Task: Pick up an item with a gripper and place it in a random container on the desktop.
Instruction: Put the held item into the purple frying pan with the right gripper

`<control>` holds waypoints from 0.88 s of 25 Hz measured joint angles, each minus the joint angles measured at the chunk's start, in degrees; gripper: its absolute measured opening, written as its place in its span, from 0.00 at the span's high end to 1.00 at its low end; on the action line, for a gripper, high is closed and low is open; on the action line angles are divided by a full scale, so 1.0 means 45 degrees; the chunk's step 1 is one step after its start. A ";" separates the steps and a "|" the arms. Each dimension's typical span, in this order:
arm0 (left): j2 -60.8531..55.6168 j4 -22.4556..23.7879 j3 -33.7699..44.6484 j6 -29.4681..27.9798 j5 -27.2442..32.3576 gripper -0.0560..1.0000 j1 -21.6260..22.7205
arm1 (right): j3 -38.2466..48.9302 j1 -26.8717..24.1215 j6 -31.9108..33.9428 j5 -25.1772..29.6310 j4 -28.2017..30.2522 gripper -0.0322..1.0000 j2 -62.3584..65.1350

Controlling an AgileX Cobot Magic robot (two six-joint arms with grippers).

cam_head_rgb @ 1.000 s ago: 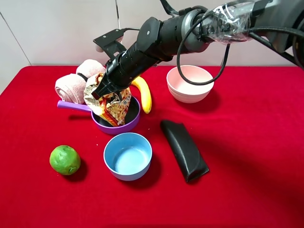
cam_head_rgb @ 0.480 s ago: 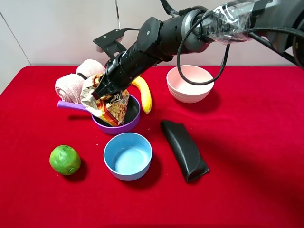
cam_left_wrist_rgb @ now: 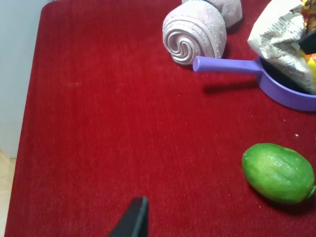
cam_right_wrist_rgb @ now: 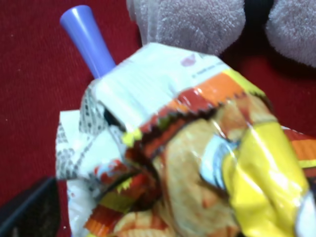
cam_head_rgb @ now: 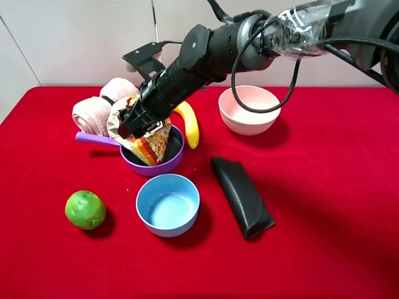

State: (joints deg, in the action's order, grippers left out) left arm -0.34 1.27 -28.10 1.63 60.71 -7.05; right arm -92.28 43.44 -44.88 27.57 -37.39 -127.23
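Note:
The snack bag (cam_head_rgb: 151, 140), crinkly foil in yellow, orange and red, stands tilted inside the purple pan (cam_head_rgb: 171, 163) at the back left of the red desktop (cam_head_rgb: 324, 187). My right gripper (cam_head_rgb: 129, 126) reaches across from the right and is shut on the bag's upper left edge. In the right wrist view the bag (cam_right_wrist_rgb: 197, 163) fills the frame, with the pan handle (cam_right_wrist_rgb: 86, 37) behind it. The left wrist view shows the bag (cam_left_wrist_rgb: 281, 34), the pan (cam_left_wrist_rgb: 291, 96) and one dark fingertip (cam_left_wrist_rgb: 133, 219) of my left gripper above bare cloth.
A banana (cam_head_rgb: 189, 121) lies against the pan's far right side. Two rolled pink towels (cam_head_rgb: 93, 114) sit behind the handle. A blue bowl (cam_head_rgb: 168, 204), a lime (cam_head_rgb: 85, 210), a black pouch (cam_head_rgb: 242, 196) and a pink bowl (cam_head_rgb: 249, 109) stand around.
My right gripper has shifted slightly left with the bag. The bag sits about as high in the pan as before.

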 joint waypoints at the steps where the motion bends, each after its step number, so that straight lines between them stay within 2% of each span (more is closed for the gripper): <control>1: 0.0000 0.0000 0.0000 0.0000 0.0000 0.01 0.0000 | 0.0000 0.0000 0.0057 0.0010 0.0000 0.30 0.0000; 22: 0.0000 0.0000 0.0000 0.0000 0.0000 0.01 0.0000 | 0.0000 -0.0102 0.0638 0.0133 0.1190 0.30 0.0981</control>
State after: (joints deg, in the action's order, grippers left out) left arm -0.34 1.27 -28.10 1.63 60.71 -7.05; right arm -92.28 42.98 -42.01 28.16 -32.04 -122.82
